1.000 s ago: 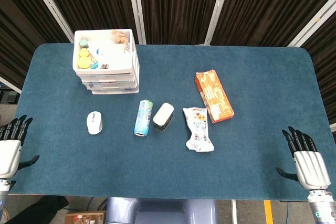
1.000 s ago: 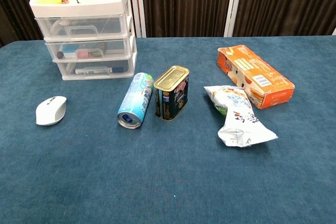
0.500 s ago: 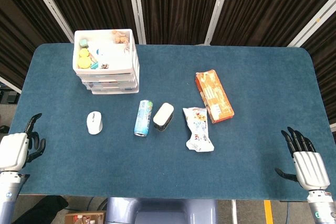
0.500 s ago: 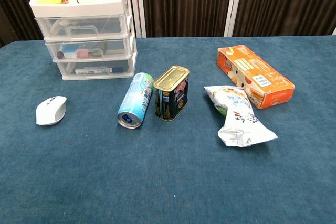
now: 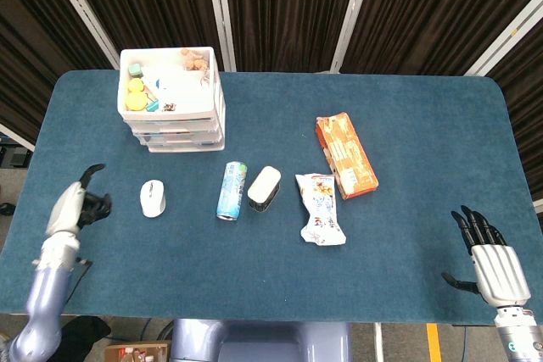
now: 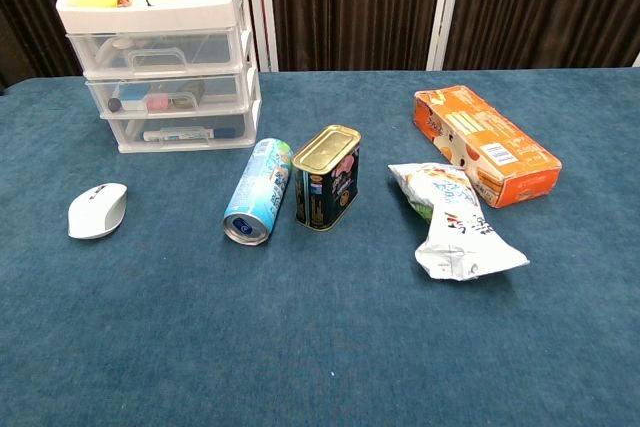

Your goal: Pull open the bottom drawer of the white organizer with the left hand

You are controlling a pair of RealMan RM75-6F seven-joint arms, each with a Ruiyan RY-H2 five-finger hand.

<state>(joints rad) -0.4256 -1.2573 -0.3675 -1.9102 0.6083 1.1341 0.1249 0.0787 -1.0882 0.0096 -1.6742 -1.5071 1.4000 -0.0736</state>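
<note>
The white organizer (image 5: pixel 174 108) (image 6: pixel 160 52) stands at the far left of the table, a stack of clear drawers under an open top tray. Its bottom drawer (image 6: pixel 180 132) is closed, with pens showing through the front. My left hand (image 5: pixel 75 208) hovers over the table's left edge, well in front of the organizer and left of the white mouse (image 5: pixel 152 197), its fingers loosely curled and holding nothing. My right hand (image 5: pixel 489 256) hangs at the near right corner, fingers spread and empty. Neither hand shows in the chest view.
A white mouse (image 6: pixel 97 210), a lying blue can (image 6: pixel 258 191), a dark tin (image 6: pixel 327 177), a snack bag (image 6: pixel 455 222) and an orange box (image 6: pixel 486 144) lie across the blue table (image 5: pixel 407 99).
My left hand has come up and inward from off the table's left edge to over the table beside the mouse. The right hand has barely shifted. The drawer stays closed.
</note>
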